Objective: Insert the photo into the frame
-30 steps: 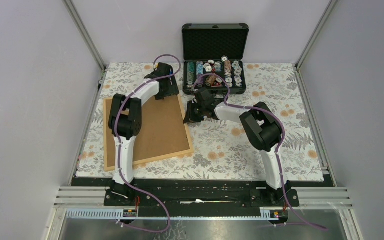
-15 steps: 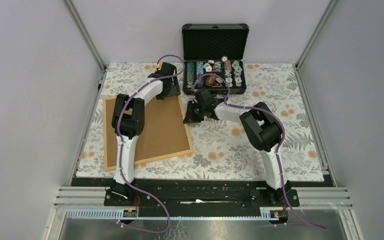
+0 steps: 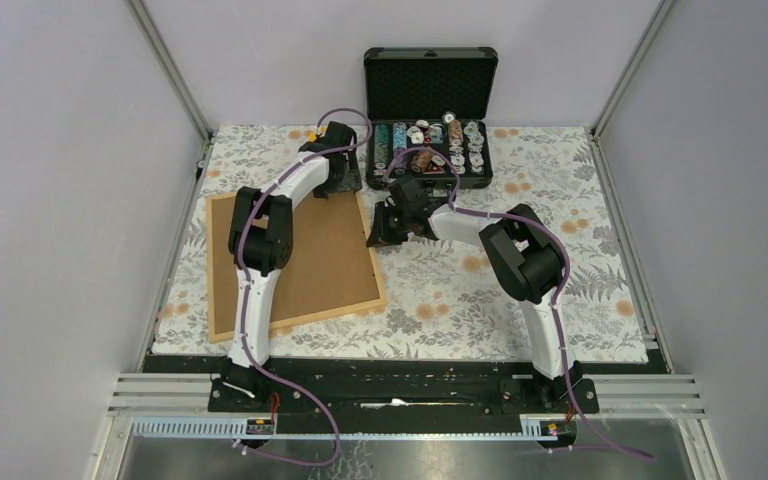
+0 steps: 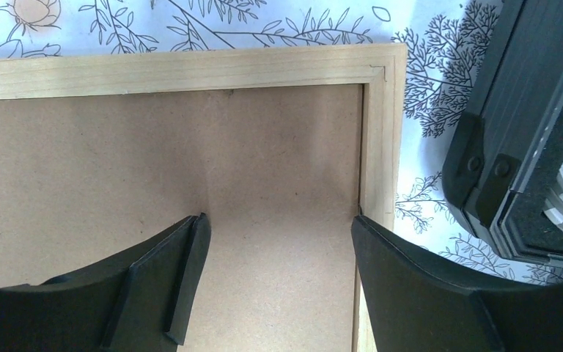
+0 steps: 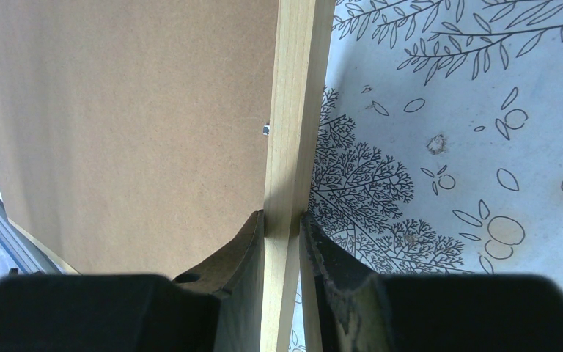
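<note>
- Two tools are at the frame (image 3: 305,318), which lies flat at left centre of the floral worktop (image 3: 520,290), with the brown backing board (image 3: 290,250) facing up.
- Left tool (image 4: 277,235): jaws wide, spanning bare board at the frame's upper right corner.
- Right tool (image 5: 282,220): jaws narrow, clamped on the frame's right rail.
- Black case (image 3: 428,120): open, upper centre.

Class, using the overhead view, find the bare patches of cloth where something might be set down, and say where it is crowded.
Bare: the cloth between the right arm and its right edge; the near middle, between the frame and the right arm. Crowded: the far middle, where the left gripper, right gripper, frame corner and black case meet.
</note>
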